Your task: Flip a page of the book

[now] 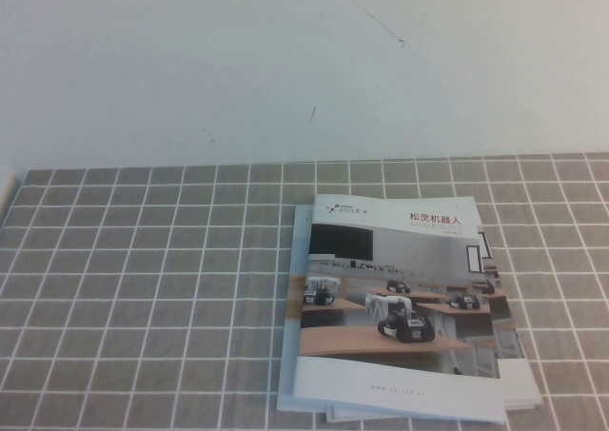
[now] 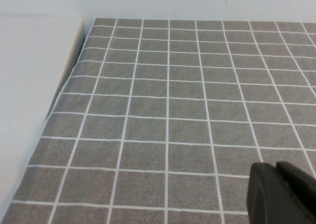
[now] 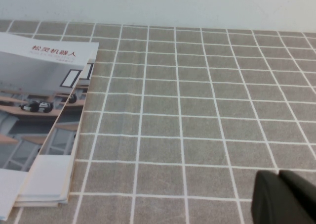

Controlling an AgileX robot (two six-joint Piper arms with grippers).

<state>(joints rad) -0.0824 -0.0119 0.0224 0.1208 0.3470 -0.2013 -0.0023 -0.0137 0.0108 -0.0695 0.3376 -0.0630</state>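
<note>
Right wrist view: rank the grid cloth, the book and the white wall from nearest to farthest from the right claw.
1. Grid cloth: directly under the shut right claw.
2. Book: closed, atop the stacked booklets off to one side.
3. White wall: beyond the cloth's far edge.
The left claw is elsewhere, shut.

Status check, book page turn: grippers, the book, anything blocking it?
Left gripper shut, over bare cloth. Right gripper shut, off to the book's right. Book closed, topping the booklet stack. Nothing blocking the cover.

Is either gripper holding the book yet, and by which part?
No, nothing is held. The book lies closed on the stack; the right gripper is shut over bare cloth beside it, the left gripper far off.
</note>
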